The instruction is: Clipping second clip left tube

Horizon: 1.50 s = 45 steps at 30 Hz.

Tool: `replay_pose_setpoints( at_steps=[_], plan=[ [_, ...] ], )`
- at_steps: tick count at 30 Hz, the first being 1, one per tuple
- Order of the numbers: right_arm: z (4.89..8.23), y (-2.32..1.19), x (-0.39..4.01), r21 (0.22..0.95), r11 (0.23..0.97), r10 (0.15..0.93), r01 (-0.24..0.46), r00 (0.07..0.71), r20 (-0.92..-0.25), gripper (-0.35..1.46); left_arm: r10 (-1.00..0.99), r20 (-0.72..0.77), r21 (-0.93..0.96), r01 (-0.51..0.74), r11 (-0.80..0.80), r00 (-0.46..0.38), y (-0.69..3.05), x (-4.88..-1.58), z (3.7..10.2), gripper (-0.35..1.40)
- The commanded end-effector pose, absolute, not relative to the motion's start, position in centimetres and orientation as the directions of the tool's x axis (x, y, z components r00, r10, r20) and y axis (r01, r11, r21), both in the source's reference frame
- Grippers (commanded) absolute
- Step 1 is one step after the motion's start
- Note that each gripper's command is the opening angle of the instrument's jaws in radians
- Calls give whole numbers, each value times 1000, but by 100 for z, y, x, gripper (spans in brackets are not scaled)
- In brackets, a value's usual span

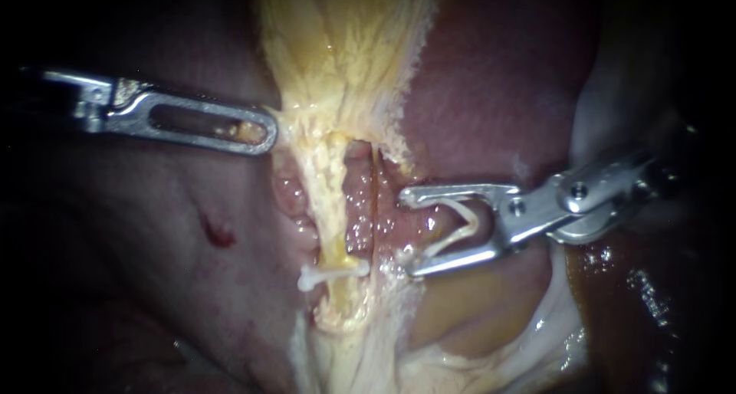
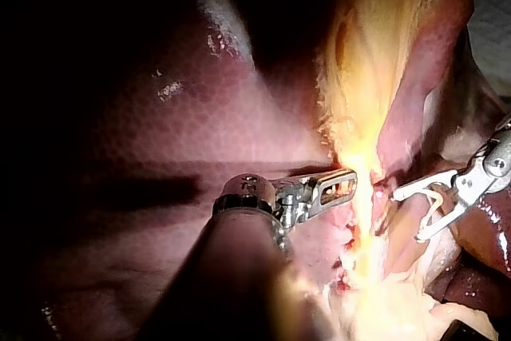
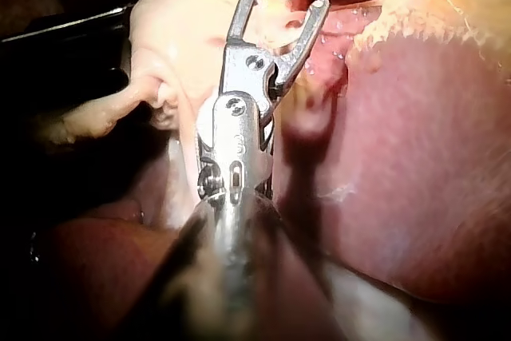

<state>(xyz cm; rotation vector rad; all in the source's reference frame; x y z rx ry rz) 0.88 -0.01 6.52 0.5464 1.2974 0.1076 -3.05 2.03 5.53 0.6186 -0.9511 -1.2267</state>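
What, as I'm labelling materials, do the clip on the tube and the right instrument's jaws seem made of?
Clip on the tube: white, dull, probably plastic. Right instrument jaws: silvery with bright glints, apparently polished metal. The loaded clip they hold looks the same plastic.

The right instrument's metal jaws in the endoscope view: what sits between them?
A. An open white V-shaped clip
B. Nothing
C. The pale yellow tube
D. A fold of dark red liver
A: an open white V-shaped clip sits between the jaws of the right instrument, beside the pale yellow tube, not around it.
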Motion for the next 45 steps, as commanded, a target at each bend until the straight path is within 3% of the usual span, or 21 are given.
replay_pose_setpoints(
  at_steps=[1, 12, 28, 45],
  plan=[
    [654, -4, 94, 451, 864, 386, 223, 282, -878, 50, -962, 267, 828, 498, 257, 52, 203, -305, 554, -35],
    [676, -19, 127, 512, 828, 444, 228, 289, -848, 50, -962, 267, 828, 498, 257, 52, 203, -305, 554, -35],
    [728, -21, 125, 633, 745, 560, 210, 318, -765, 50, -962, 267, 828, 498, 257, 52, 203, -305, 554, -35],
    [727, -22, 134, 663, 711, 601, 232, 289, -745, 50, -962, 267, 828, 498, 257, 52, 203, -305, 554, -35]
  ],
)
